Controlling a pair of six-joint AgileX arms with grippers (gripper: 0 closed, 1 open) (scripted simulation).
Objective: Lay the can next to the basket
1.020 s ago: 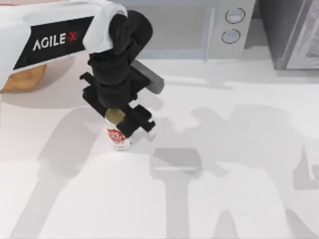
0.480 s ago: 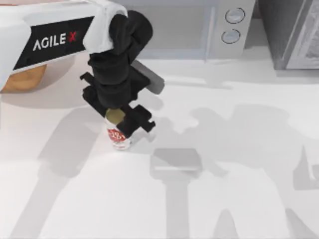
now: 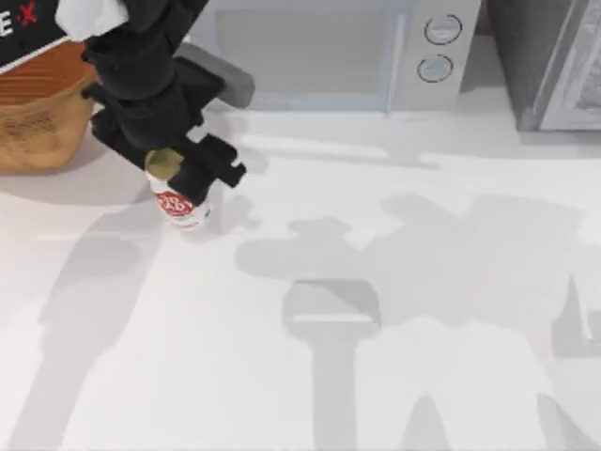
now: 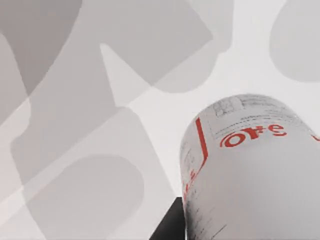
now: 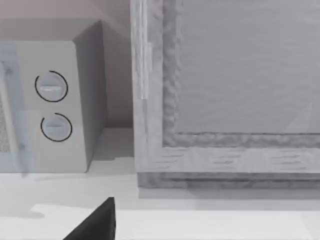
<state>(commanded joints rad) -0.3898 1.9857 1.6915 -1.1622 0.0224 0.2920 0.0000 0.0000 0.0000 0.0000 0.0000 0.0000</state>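
Note:
My left gripper [image 3: 172, 177] is shut on the can [image 3: 177, 207], a small white tin with a red label and a dull gold top. The can hangs upright in the grip, just right of the basket [image 3: 33, 117], which is orange-brown wicker and stands at the table's back left. The arm covers part of the basket's rim. In the left wrist view the can [image 4: 255, 170] looms close, with one black finger [image 4: 169, 226] beside it. My right arm is out of the top view, its wrist camera facing the appliances.
A grey microwave [image 3: 329, 47] with two round dials stands along the back edge, and a grey cabinet [image 3: 554, 66] stands at the back right. The microwave [image 5: 50, 105] and the cabinet [image 5: 225, 90] also appear in the right wrist view. Bare white tabletop [image 3: 376, 357] spreads across the front and right.
My left gripper has carried the can toward the back left, from the middle of the table to just beside the basket. More of the basket is now uncovered.

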